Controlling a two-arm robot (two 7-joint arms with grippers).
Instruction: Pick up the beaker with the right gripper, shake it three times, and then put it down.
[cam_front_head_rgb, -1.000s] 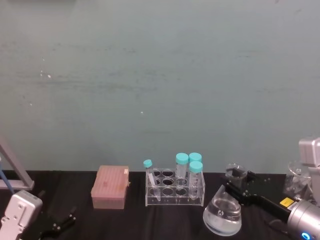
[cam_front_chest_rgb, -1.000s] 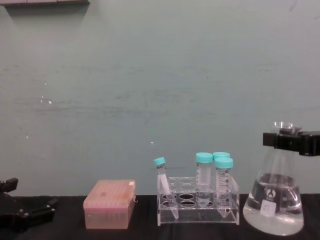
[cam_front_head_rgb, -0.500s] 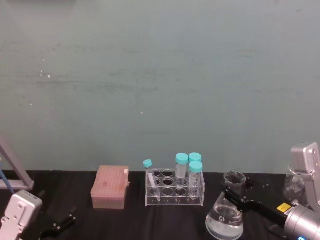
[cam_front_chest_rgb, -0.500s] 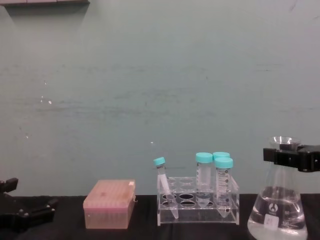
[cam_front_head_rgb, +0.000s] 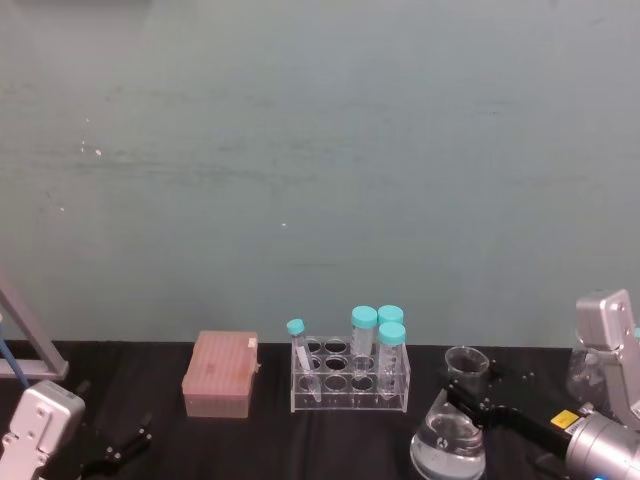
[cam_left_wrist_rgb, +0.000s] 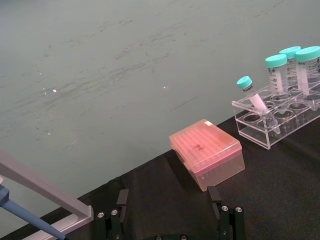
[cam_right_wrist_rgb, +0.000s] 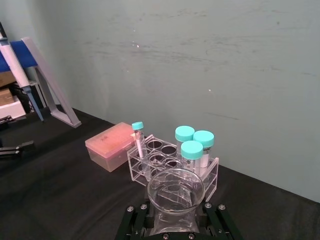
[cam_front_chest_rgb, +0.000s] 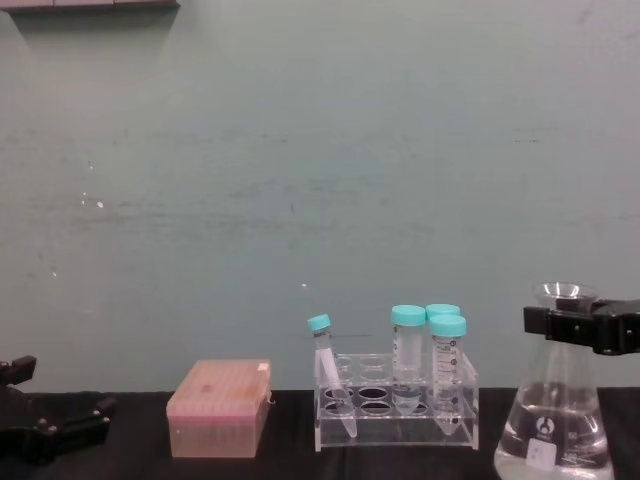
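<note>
Fingers: right gripper (cam_front_chest_rgb: 585, 326) clamped on the beaker (cam_front_chest_rgb: 556, 425) at its narrow neck, near right of the table.
Change: beaker is lower than a second ago, dropping toward the black table (cam_front_head_rgb: 150, 385) and upright again.
Meaning: looks like a downstroke of the shake, or the set-down starting.
Beaker: clear conical glass, flared lip, white marks, clear liquid pooled in its wide base.
Neighbours: tube rack (cam_front_chest_rgb: 396, 405) just left; pink tip box (cam_front_chest_rgb: 219, 407) farther left.
Left gripper (cam_left_wrist_rgb: 170, 220): parked near left, fingers spread, empty.
</note>
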